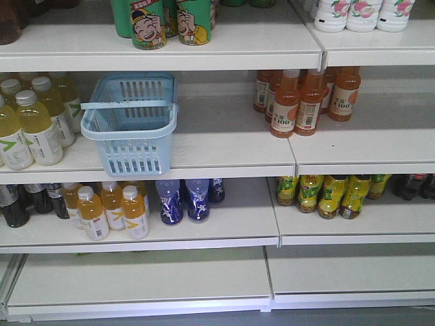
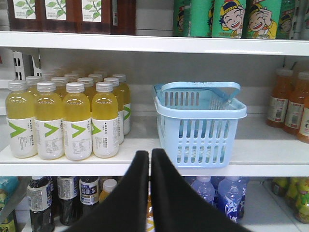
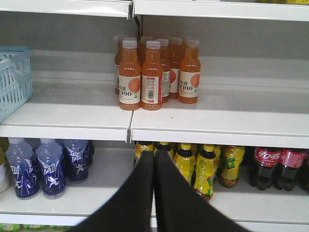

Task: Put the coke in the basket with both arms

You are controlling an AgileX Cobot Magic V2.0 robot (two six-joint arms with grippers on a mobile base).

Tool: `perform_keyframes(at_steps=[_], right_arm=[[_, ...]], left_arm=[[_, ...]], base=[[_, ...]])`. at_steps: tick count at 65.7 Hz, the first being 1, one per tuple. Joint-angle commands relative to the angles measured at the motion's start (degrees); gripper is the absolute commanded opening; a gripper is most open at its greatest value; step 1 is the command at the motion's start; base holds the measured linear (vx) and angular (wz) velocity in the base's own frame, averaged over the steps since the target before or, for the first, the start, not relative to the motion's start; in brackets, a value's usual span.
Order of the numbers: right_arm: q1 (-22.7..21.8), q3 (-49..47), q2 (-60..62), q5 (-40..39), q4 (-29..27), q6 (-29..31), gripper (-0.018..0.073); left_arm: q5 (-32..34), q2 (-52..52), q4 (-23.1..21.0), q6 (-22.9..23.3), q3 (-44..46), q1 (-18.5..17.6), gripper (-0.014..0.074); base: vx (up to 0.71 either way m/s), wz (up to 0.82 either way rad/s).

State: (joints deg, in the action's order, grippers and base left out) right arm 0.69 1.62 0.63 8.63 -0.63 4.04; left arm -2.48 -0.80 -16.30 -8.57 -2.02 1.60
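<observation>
The light blue basket point(image 1: 136, 157) stands on the middle shelf, its loop handle lying across the open top, and looks empty. In the left wrist view the basket point(image 2: 200, 140) is ahead and to the right of my left gripper point(image 2: 149, 153), which is shut with nothing between its fingers. My right gripper point(image 3: 154, 153) is also shut and empty, hanging in front of the lower shelf; the basket point(image 3: 12, 79) shows at that view's far left edge. The coke is at the right of the lower shelf. Neither arm appears in the front view.
Yellow drink bottles point(image 2: 77, 121) stand left of the basket, orange juice bottles point(image 3: 152, 72) to its right. Blue bottles point(image 3: 48, 166), yellow-green bottles point(image 3: 205, 169) and dark cola bottles with red labels point(image 3: 268, 166) fill the shelf below. Green cartoon cans point(image 1: 149, 24) stand on the top shelf.
</observation>
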Motion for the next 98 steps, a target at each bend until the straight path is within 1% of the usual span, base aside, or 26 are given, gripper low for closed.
perform_keyframes(at_steps=[1, 98], right_arm=[[0.07, 0.45, 0.75, -4.46, 0.17, 0.1, -0.001], [0.07, 0.45, 0.75, -4.28, 0.17, 0.1, -0.001]], left_arm=[[3.89, -0.73, -0.54, 0.6, 1.89, -0.35, -0.0006], [3.89, -0.73, -0.54, 0.6, 1.89, -0.35, -0.0006]], base=[[0.09, 0.0], [0.03, 0.0]])
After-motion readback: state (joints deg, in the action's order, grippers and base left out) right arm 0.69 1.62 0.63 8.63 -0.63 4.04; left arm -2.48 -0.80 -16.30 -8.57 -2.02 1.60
